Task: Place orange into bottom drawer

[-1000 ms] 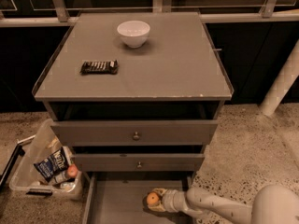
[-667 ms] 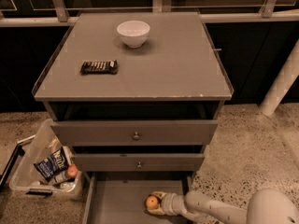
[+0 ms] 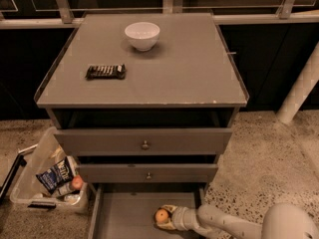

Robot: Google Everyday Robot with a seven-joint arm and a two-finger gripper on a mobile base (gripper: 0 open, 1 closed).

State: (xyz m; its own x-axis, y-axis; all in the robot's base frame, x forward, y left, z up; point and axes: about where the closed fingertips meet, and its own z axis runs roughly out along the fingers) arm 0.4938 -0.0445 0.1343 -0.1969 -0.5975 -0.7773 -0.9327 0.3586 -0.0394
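- We record the end effector grasping the orange, a small, smooth, bright fruit, low inside the bottom drawer, right of centre.
- Open grey drawer floor lies to its left.
- Beyond, the table carries a white bowl.

The white arm is reaching leftward from the lower right, lying low and nearly level, its gripper clasping the orange between both fingers.
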